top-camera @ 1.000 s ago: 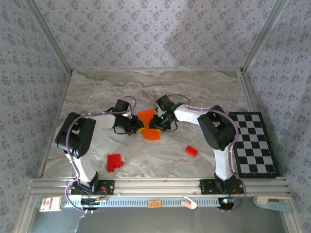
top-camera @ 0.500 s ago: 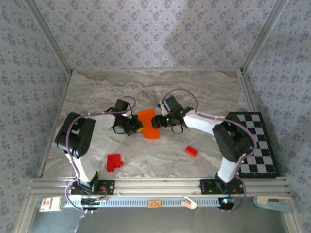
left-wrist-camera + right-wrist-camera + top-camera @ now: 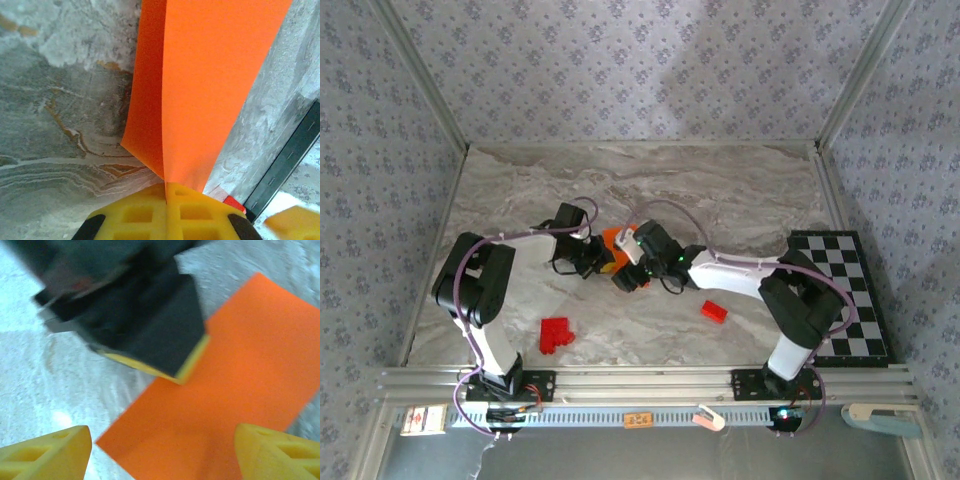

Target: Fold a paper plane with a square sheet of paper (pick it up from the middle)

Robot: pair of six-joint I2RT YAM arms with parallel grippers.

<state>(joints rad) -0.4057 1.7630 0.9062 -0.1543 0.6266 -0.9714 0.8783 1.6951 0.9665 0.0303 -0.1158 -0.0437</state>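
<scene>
Now L claw (image 3: 166,190) pinches folded orange paper (image 3: 200,75); R claw (image 3: 164,437) wide over it.

My place is a lab test cell: aluminium rails (image 3: 640,380), patterned walls (image 3: 640,70) around the marbled tabletop (image 3: 740,190), chequered board (image 3: 845,295) at four o'clock.

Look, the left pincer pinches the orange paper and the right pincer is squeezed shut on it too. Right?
Not quite. The left pincer does pinch the orange paper, but the right pincer is open, its yellow fingers spread wide above the paper. The right wrist view shows it.
</scene>
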